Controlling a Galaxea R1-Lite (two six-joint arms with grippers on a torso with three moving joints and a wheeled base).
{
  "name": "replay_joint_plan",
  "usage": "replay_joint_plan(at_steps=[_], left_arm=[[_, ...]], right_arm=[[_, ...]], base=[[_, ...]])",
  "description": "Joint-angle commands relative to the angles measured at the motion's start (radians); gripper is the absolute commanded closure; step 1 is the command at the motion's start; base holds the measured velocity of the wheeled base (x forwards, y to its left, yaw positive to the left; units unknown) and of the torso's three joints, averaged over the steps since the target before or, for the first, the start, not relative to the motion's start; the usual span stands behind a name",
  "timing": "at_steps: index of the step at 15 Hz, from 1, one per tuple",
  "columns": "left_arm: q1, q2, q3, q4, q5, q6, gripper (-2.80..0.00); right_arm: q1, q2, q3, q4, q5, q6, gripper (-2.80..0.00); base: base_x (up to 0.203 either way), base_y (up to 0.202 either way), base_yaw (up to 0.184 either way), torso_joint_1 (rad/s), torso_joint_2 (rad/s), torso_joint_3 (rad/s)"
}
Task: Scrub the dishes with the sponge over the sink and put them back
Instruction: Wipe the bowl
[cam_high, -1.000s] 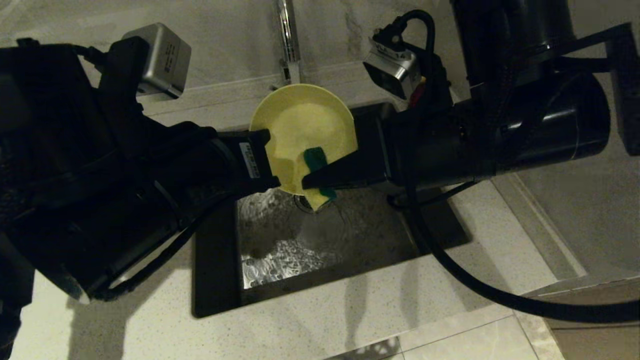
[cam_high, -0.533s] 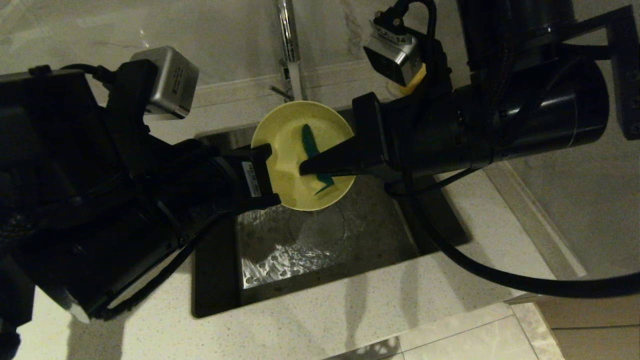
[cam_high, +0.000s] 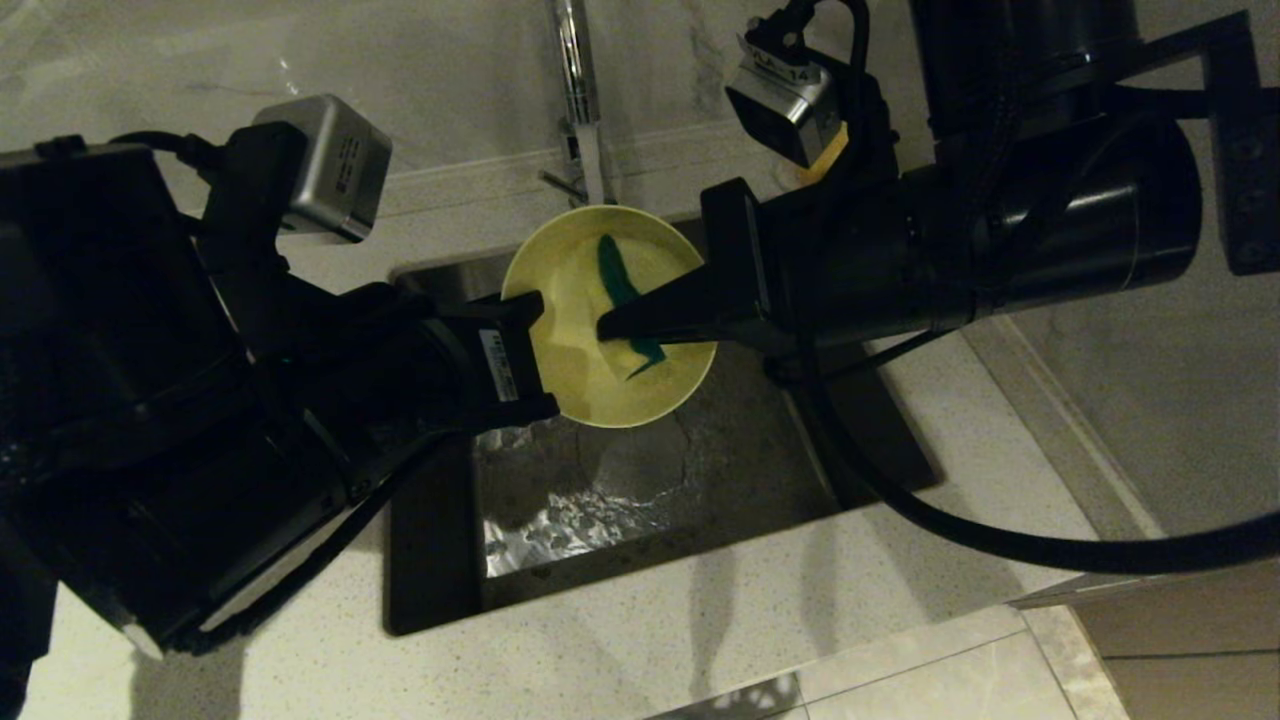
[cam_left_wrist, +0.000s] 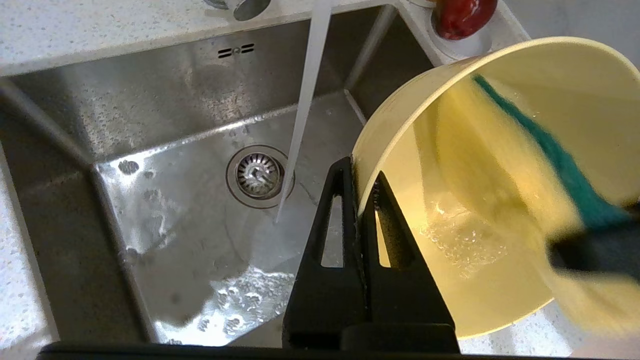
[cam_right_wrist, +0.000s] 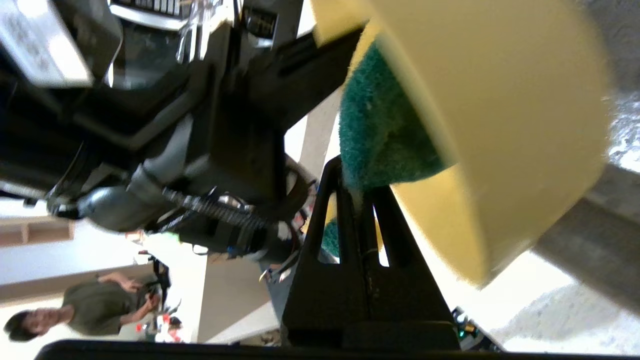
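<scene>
Over the sink (cam_high: 720, 470), the left gripper (cam_high: 530, 345) is clamped tight on the left rim of the yellow bowl (cam_high: 590, 385), one finger inside the wall and one outside, as the left wrist view shows at the bowl's edge (cam_left_wrist: 359, 200). From the right, the right gripper (cam_high: 615, 325) reaches into the bowl's mouth with its fingers pinched on the sponge (cam_high: 618, 285), whose green scouring face (cam_right_wrist: 385, 135) lies against the inner wall. The bowl is tilted, its opening facing up and toward the near side, and a little water pools inside it (cam_left_wrist: 450, 235). A stream of water (cam_left_wrist: 305, 105) falls from the faucet (cam_high: 575, 90) just left of the bowl, landing beside the round drain strainer (cam_left_wrist: 257, 175). The basin floor below is wet, with open room between the bowl and the sink's near and left walls. Pale countertop (cam_high: 700, 640) borders the sink.
</scene>
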Motion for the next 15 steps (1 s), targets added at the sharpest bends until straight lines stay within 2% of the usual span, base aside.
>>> replay_joint_plan(at_steps=[1,7,9,15], left_arm=[[-0.004,-0.003,0.002,-0.005,0.003,0.000,0.00],[-0.007,0.003,0.038,-0.024,0.003,-0.003,0.00],[-0.007,0.018,0.050,-0.085,0.005,0.000,0.00],[-0.005,0.004,0.036,-0.091,0.006,0.005,0.00]], right_arm=[[-0.019,0.030,-0.024,0.002,0.002,0.003,0.00],[-0.025,-0.050,-0.034,0.026,0.002,-0.003,0.00],[-0.025,-0.081,-0.006,0.051,0.002,-0.002,0.00],[-0.025,-0.124,0.108,0.051,0.002,-0.002,0.00]], base=[[0.000,0.000,0.000,0.000,0.00,0.000],[0.000,0.000,0.000,0.000,0.00,0.000],[0.000,0.000,0.000,0.000,0.00,0.000],[0.000,0.000,0.000,0.000,0.00,0.000]])
